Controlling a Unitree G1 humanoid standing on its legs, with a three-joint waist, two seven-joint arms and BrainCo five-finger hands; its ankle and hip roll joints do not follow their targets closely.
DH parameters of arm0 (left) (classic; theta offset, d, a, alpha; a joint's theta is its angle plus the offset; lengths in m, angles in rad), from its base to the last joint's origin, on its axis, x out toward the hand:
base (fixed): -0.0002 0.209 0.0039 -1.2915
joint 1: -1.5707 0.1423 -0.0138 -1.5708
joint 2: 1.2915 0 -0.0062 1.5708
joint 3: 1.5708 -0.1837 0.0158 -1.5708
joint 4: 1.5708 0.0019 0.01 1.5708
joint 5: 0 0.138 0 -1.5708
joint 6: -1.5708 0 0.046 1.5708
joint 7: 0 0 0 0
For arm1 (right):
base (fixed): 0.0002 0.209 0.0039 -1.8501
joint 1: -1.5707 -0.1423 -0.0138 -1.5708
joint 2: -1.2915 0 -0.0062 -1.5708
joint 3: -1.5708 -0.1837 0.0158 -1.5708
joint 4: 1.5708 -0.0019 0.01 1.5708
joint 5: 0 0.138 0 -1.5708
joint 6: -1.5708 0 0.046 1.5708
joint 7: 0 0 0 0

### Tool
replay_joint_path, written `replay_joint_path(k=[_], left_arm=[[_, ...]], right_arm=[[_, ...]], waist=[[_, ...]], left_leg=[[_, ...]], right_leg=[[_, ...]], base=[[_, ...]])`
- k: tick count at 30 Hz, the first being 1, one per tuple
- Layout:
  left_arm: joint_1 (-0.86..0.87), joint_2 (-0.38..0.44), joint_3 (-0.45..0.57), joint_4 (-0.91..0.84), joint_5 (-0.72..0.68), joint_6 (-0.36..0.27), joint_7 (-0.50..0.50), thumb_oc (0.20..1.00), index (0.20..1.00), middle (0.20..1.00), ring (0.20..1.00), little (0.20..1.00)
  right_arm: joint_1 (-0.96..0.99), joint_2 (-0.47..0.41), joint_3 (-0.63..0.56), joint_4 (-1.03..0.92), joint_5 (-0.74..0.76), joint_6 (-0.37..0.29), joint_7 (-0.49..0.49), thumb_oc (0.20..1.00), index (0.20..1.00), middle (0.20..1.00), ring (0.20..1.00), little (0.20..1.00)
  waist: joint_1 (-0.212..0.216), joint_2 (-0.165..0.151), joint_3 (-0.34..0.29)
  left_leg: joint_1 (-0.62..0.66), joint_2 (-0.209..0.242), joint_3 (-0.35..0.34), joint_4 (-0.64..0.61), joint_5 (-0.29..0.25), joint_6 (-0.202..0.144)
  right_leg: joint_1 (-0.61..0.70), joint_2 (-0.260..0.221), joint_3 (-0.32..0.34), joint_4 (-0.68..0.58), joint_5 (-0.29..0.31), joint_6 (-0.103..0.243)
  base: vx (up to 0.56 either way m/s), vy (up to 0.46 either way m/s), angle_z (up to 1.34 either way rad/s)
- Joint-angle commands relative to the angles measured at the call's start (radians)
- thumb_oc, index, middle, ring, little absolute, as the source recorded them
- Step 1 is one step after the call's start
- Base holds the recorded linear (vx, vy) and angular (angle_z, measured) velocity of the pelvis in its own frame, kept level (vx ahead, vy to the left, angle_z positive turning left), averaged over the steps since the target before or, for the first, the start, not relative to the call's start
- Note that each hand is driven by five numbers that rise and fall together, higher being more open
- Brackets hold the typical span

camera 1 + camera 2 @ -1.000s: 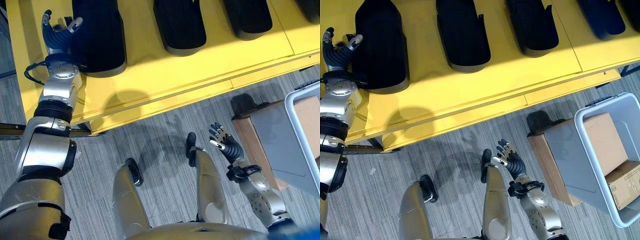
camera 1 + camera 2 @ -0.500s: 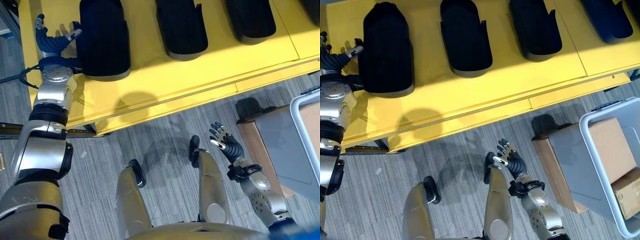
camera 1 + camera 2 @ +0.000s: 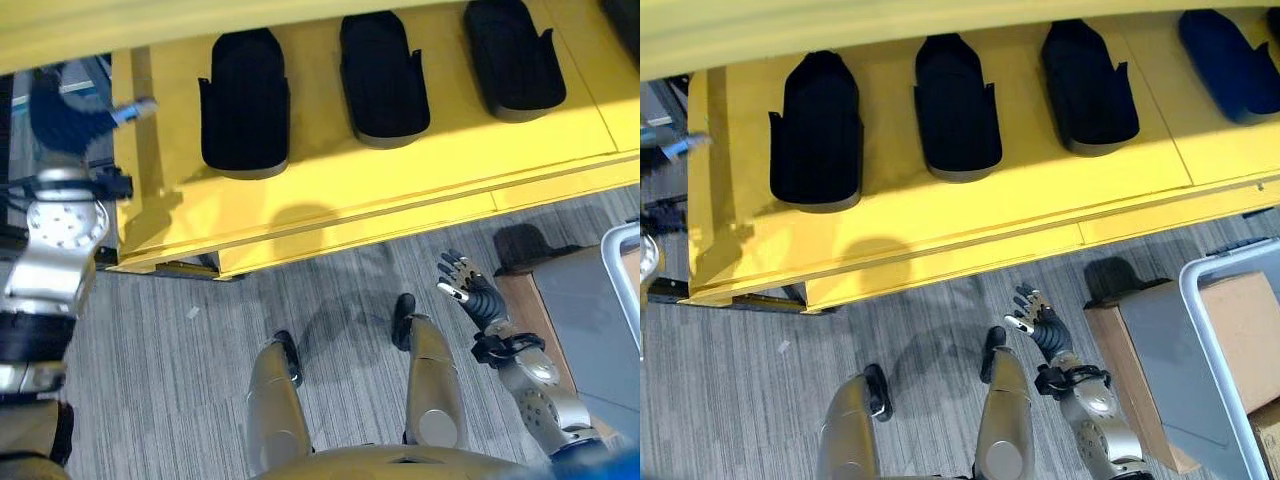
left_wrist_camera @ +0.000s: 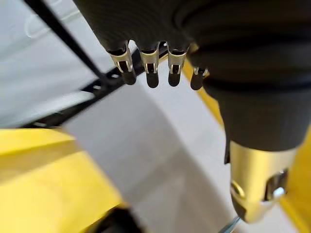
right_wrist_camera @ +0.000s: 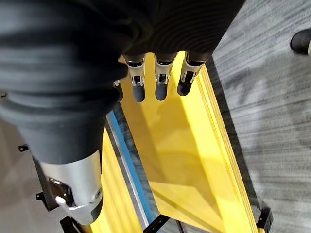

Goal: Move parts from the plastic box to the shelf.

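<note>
Yellow shelf board [image 3: 400,180] fills the upper half of the left eye view, carrying three black parts [image 3: 244,103] side by side, each with its long axis running twelve to six. The left hand [image 3: 62,110] sits at nine o'clock, off the shelf's left end, touching none of them. At four o'clock the right hand [image 3: 470,292] hangs over the grey floor [image 3: 150,380] with fingers spread and nothing in it.

The right eye view adds a blue part [image 3: 1230,65] at one o'clock on the same shelf, and the plastic box [image 3: 1230,330] at four o'clock, holding cardboard cartons [image 3: 1243,320] (no loose part can be made out inside). The box lies just beyond the right hand toward three o'clock, so that arm is the nearer one for the next pick; the left is well apart from it.

In the left wrist view the fingers [image 4: 149,63] hang straight, uncurled, holding nothing.

The right wrist view shows its fingers [image 5: 160,80] likewise straight and apart, with yellow board past them.
</note>
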Motion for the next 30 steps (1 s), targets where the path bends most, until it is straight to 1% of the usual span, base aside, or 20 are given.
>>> replay_joint_path(k=[1,2,4,5,6,7,10,12,16,24,30], left_arm=[[-0.102,-0.016,0.032,0.035,0.152,-0.031,-0.005,1.0,1.0,1.0,1.0,1.0],[-0.066,-0.04,0.043,0.009,0.174,-0.03,-0.013,1.0,1.0,1.0,1.0,1.0],[-0.049,-0.055,0.045,-0.002,0.181,-0.031,-0.019,1.0,1.0,1.0,1.0,1.0],[-0.03,-0.066,0.044,-0.018,0.208,-0.027,-0.03,1.0,1.0,1.0,1.0,1.0],[-0.028,-0.067,0.045,-0.02,0.209,-0.026,-0.03,1.0,1.0,1.0,1.0,1.0],[-0.009,-0.065,0.037,-0.037,0.254,-0.02,-0.047,1.0,1.0,1.0,1.0,1.0],[-0.002,-0.083,0.015,-0.038,0.276,-0.017,-0.055,1.0,1.0,1.0,1.0,1.0],[-0.007,-0.085,0.001,-0.041,0.312,-0.012,-0.06,1.0,1.0,1.0,1.0,1.0],[-0.068,-0.085,-0.058,-0.031,0.379,-0.002,-0.055,1.0,1.0,1.0,1.0,1.0],[-0.096,-0.06,-0.109,-0.017,0.49,0.013,-0.055,1.0,1.0,1.0,1.0,1.0],[-0.107,-0.054,-0.136,-0.021,0.521,0.015,-0.074,1.0,1.0,1.0,1.0,1.0]], right_arm=[[0.01,-0.01,-0.018,-0.065,-0.011,-0.051,0.03,1.0,1.0,1.0,1.0,1.0],[0.011,-0.007,-0.024,-0.066,-0.01,-0.051,0.028,1.0,1.0,1.0,1.0,1.0],[0.014,-0.007,-0.024,-0.067,-0.008,-0.052,0.029,1.0,1.0,1.0,1.0,1.0],[0.02,-0.008,-0.031,-0.072,-0.008,-0.051,0.032,1.0,1.0,1.0,1.0,1.0],[0.021,-0.008,-0.031,-0.073,-0.008,-0.051,0.032,1.0,1.0,1.0,1.0,1.0],[0.024,-0.012,-0.036,-0.079,-0.009,-0.052,0.034,1.0,1.0,1.0,1.0,1.0],[0.027,-0.011,-0.04,-0.083,-0.007,-0.054,0.032,1.0,1.0,1.0,1.0,1.0],[0.029,-0.012,-0.04,-0.082,-0.008,-0.056,0.031,1.0,1.0,1.0,1.0,1.0],[0.03,-0.018,-0.033,-0.083,-0.01,-0.061,0.03,1.0,1.0,1.0,1.0,1.0],[0.038,-0.027,-0.035,-0.087,-0.008,-0.065,0.028,1.0,1.0,1.0,1.0,1.0],[0.04,-0.031,-0.042,-0.092,-0.002,-0.068,0.028,1.0,1.0,1.0,1.0,1.0]], waist=[[-0.015,-0.005,-0.016],[-0.014,-0.005,-0.013],[-0.016,-0.004,-0.012],[-0.016,-0.006,-0.008],[-0.016,-0.005,-0.009],[-0.017,-0.005,-0.004],[-0.021,-0.008,0.0],[-0.023,-0.009,0.002],[-0.032,-0.011,0.006],[-0.036,-0.014,0.011],[-0.039,-0.013,0.018]], left_leg=[[-0.005,-0.018,-0.047,-0.054,0.034,0.022],[-0.007,-0.018,-0.045,-0.051,0.034,0.022],[-0.009,-0.018,-0.044,-0.051,0.035,0.022],[-0.011,-0.018,-0.044,-0.052,0.035,0.022],[-0.011,-0.018,-0.043,-0.052,0.035,0.022],[-0.015,-0.017,-0.042,-0.053,0.038,0.022],[-0.022,-0.014,-0.042,-0.047,0.038,0.023],[-0.024,-0.013,-0.042,-0.045,0.037,0.023],[-0.028,-0.011,-0.04,-0.039,0.036,0.022],[-0.034,-0.011,-0.037,-0.033,0.033,0.022],[-0.039,-0.013,-0.037,-0.032,0.033,0.024]], right_leg=[[0.08,-0.023,0.002,0.042,-0.116,0.054],[0.076,-0.024,0.002,0.044,-0.115,0.053],[0.073,-0.024,0.003,0.045,-0.115,0.052],[0.071,-0.022,0.004,0.042,-0.112,0.051],[0.071,-0.022,0.004,0.042,-0.112,0.051],[0.065,-0.02,0.005,0.043,-0.111,0.049],[0.054,-0.02,0.007,0.046,-0.11,0.049],[0.053,-0.02,0.008,0.049,-0.111,0.049],[0.046,-0.019,0.013,0.055,-0.112,0.048],[0.039,-0.018,0.016,0.059,-0.112,0.048],[0.031,-0.019,0.018,0.063,-0.113,0.049]], base=[[0.0,0.0,0.0],[0.0,0.0,0.0],[-0.01,-0.001,-0.03],[0.0,0.0,0.0],[-0.02,0.006,-0.04],[-0.01,0.01,-0.06],[-0.01,-0.002,-0.03],[0.0,0.0,0.0],[0.0,0.0,0.0],[0.0,0.0,0.0],[0.0,0.0,0.0]])
